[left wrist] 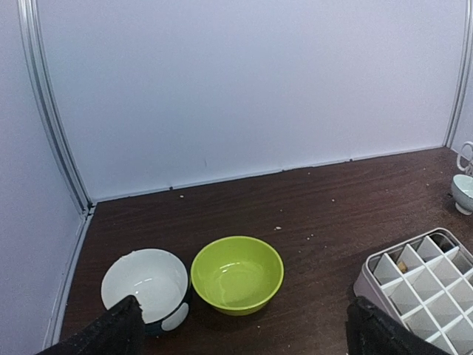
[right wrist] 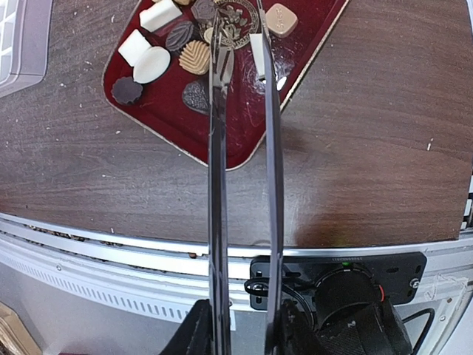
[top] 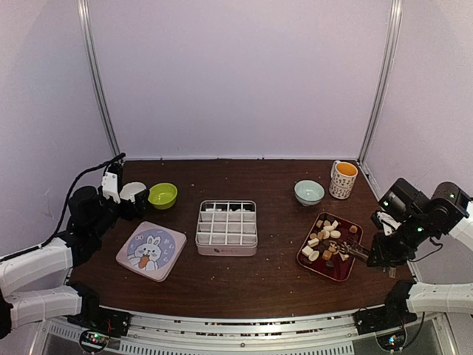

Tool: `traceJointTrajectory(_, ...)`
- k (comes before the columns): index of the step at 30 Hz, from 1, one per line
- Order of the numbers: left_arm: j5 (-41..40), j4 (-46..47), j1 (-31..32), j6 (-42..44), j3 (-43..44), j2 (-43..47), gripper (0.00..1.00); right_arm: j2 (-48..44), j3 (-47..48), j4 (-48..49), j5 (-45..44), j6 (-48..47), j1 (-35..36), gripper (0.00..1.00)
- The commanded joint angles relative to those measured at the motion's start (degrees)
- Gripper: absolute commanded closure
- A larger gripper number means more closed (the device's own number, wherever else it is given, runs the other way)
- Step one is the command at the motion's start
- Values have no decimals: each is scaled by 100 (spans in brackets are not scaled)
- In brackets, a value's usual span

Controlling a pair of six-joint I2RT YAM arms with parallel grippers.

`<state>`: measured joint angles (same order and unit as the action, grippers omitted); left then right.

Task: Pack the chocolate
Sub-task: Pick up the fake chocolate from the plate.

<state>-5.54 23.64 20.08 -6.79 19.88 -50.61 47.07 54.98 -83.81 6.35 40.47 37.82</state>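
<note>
The chocolate (top: 325,238), cream, tan and dark pieces, lies on a dark red tray (top: 341,270) at the right; it also shows in the right wrist view (right wrist: 196,55). My right gripper (top: 386,250) (right wrist: 244,322) is shut on long metal tongs (right wrist: 218,192). The tong tips reach over the tray's near corner and stand slightly apart among the pieces; I cannot tell if they pinch one. A white grid box (top: 227,227) stands mid-table, with one small piece in a cell (left wrist: 401,265). My left gripper (top: 137,203) (left wrist: 244,336) is open and empty near two bowls.
A rabbit-print lid (top: 151,251) lies left of the box. A white bowl (left wrist: 144,285) and a green bowl (left wrist: 236,274) sit at far left. A pale blue bowl (top: 309,192) and a mug (top: 343,179) stand at the back right. Crumbs dot the table.
</note>
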Motion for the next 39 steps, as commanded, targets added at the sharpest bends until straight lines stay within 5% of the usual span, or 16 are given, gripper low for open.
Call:
traceJointTrajectory(1,558,701,-12,-201,-241,-113,2,-93,-139,-71,102,49,-36,72)
traceJointTrajectory(9,1072,1310,-4,-426,-528,-334,2,-320,-400,-38,104,243,-38,71)
traceJointTrajectory(39,1108,1252,1,-394,-546,-244,2,-458,-1065,464,802,584,-43,69)
